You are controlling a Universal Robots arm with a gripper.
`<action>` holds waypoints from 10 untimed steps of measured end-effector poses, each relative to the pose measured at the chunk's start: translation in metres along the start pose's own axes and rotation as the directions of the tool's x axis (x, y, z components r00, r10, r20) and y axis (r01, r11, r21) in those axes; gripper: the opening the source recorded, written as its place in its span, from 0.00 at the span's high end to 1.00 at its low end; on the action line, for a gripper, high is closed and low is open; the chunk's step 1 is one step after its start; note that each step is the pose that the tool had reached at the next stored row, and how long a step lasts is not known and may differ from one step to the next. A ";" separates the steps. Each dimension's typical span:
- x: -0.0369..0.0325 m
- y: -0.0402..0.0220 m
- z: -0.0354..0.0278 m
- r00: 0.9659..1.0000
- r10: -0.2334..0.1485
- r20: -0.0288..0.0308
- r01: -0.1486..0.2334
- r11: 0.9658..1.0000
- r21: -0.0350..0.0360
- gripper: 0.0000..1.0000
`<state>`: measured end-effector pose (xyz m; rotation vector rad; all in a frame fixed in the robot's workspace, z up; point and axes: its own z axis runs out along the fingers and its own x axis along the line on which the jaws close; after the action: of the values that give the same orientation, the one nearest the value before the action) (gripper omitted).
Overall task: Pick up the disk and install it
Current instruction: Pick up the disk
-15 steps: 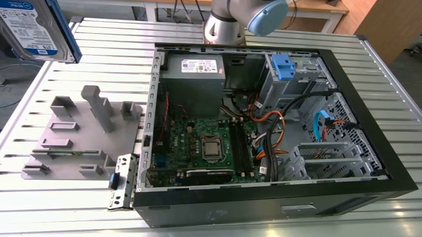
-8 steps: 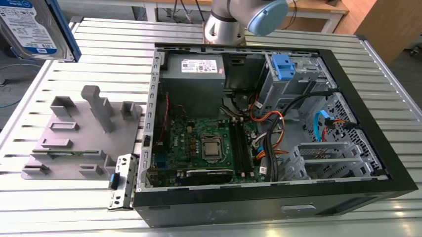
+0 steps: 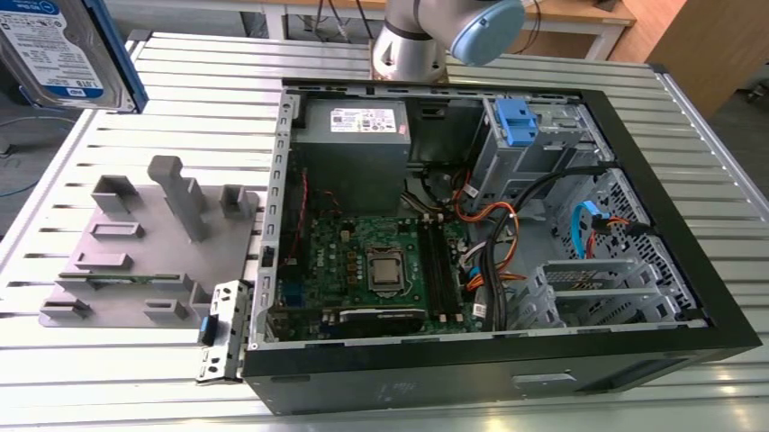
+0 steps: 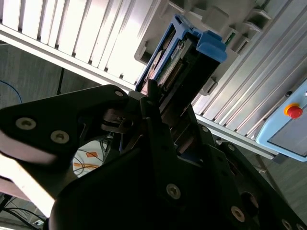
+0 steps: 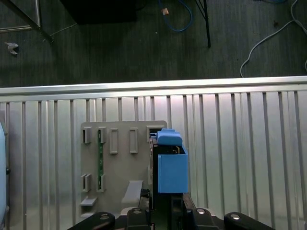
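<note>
The disk (image 3: 67,49) hangs high in the air at the exterior view's upper left, its silver face with the white-and-blue label showing and the blue frame along its edge. In the second wrist view my gripper (image 4: 165,98) is shut on the disk (image 4: 184,55), with a dark finger (image 4: 152,108) pressed against its side. The first wrist view looks along the disk's blue frame (image 5: 171,165), which sticks out from my gripper (image 5: 163,213) above the grey holder (image 5: 120,163).
The open computer case (image 3: 625,297) lies at the exterior view's right, with motherboard (image 3: 373,261), grey power supply box (image 3: 351,148), cables and a drive bay with a blue latch (image 3: 513,121). The grey holder (image 3: 144,243) sits on the slatted table. The arm's base (image 3: 415,40) stands behind.
</note>
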<state>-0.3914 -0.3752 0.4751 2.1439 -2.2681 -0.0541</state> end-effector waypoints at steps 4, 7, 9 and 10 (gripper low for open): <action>0.0000 0.0001 -0.0020 1.000 0.000 0.000 0.000 1.000 0.000 0.65; 0.0000 0.0002 -0.0042 1.000 0.000 0.000 0.000 1.000 0.000 0.65; -0.0001 0.0002 -0.0056 1.000 0.000 0.000 0.000 1.000 0.000 0.65; -0.0001 0.0003 -0.0064 1.000 0.000 0.000 0.000 1.000 0.000 0.65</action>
<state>-0.3914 -0.3752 0.4815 2.1440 -2.2683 -0.0544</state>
